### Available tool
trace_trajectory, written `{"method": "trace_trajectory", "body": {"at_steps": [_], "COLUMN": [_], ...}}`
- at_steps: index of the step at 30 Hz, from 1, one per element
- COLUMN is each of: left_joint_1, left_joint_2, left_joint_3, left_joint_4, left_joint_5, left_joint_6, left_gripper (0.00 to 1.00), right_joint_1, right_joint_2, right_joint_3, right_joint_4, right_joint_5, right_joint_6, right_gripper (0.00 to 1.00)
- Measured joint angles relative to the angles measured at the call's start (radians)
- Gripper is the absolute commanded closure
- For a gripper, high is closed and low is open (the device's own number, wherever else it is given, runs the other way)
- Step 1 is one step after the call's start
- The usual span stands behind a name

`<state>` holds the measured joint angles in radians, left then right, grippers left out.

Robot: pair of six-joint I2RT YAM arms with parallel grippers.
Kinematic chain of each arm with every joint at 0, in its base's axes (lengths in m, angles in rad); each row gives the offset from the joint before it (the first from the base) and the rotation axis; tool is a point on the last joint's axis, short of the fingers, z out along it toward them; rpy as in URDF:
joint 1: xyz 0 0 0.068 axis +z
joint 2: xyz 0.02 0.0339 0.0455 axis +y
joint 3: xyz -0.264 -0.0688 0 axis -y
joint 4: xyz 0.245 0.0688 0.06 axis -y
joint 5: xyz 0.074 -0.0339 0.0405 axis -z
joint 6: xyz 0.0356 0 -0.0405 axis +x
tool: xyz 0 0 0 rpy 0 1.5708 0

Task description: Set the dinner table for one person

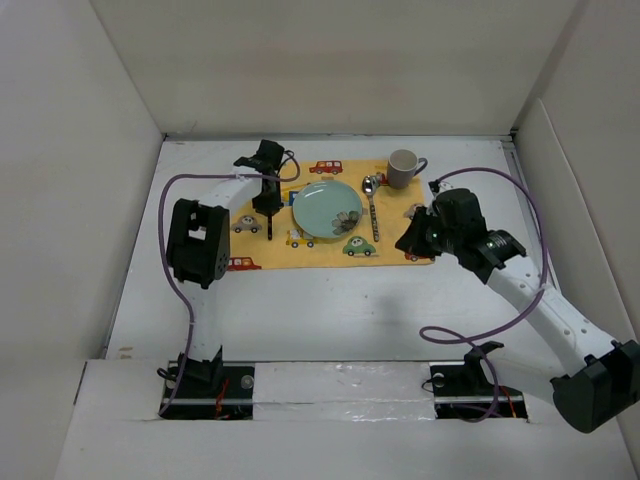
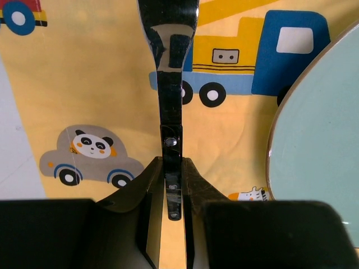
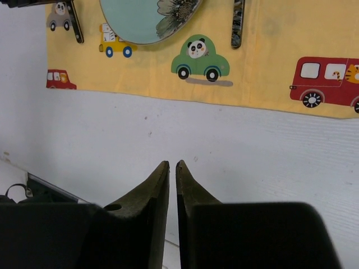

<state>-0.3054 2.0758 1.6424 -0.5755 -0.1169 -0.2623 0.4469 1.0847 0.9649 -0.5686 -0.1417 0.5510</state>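
Left wrist view: I log left tool (image 2: 172, 167) clamped on dark utensil (image 2: 170, 106). Utensil's long axis runs straight ahead from tool, alongside plate (image 2: 320, 168), just left of it, over placemat (image 2: 95, 78). Right tool (image 3: 173, 166) pinched together, empty, above bare table (image 3: 168, 129), which carries placemat. My judgement: left arm nearer; only set-down and release remain.
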Motion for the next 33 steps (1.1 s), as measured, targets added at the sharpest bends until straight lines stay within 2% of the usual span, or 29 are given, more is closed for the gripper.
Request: {"method": "trace_trajectory", "body": {"at_steps": [16, 18, 19, 20, 21, 22, 26, 27, 28, 31, 33], "left_joint_1": [0.000, 0.000, 0.000, 0.000, 0.000, 0.000, 0.000, 0.000, 0.000, 0.000, 0.000], "left_joint_2": [0.042, 0.042, 0.042, 0.042, 0.042, 0.042, 0.042, 0.040, 0.036, -0.015, -0.100], "left_joint_3": [0.007, 0.008, 0.008, 0.008, 0.008, 0.008, 0.018, 0.027, 0.039, 0.061, 0.062], "left_joint_4": [-0.026, -0.035, -0.042, -0.046, -0.050, -0.053, -0.071, -0.080, -0.089, -0.101, -0.103], "left_joint_5": [-0.005, -0.012, -0.015, -0.018, -0.020, -0.021, -0.021, -0.019, -0.017, 0.000, 0.032], "left_joint_6": [0.041, 0.045, 0.045, 0.049, 0.050, 0.048, 0.040, 0.037, 0.035, 0.019, 0.007], "left_gripper": [0.98, 0.87, 0.74, 0.69, 0.58, 0.54, 0.45, 0.45, 0.45, 0.44, 0.38], "right_joint_1": [0.000, 0.000, 0.000, 0.000, 0.000, 0.000, -0.008, -0.010, -0.015, -0.024, -0.030], "right_joint_2": [0.054, 0.055, 0.056, 0.056, 0.057, 0.060, 0.074, 0.077, 0.080, 0.082, 0.070], "right_joint_3": [0.034, 0.045, 0.050, 0.056, 0.058, 0.073, 0.128, 0.146, 0.168, 0.256, 0.325], "right_joint_4": [-0.015, -0.015, -0.016, -0.018, -0.023, -0.024, -0.036, -0.039, -0.049, -0.080, -0.085], "right_joint_5": [0.039, 0.043, 0.046, 0.048, 0.050, 0.051, 0.054, 0.055, 0.055, 0.058, 0.071], "right_joint_6": [-0.003, -0.005, -0.005, -0.005, -0.006, -0.006, -0.019, -0.023, -0.027, -0.033, -0.035], "right_gripper": [0.76, 0.76, 0.76, 0.76, 0.74, 0.73, 0.73, 0.79, 1.00, 1.00, 1.00]}}
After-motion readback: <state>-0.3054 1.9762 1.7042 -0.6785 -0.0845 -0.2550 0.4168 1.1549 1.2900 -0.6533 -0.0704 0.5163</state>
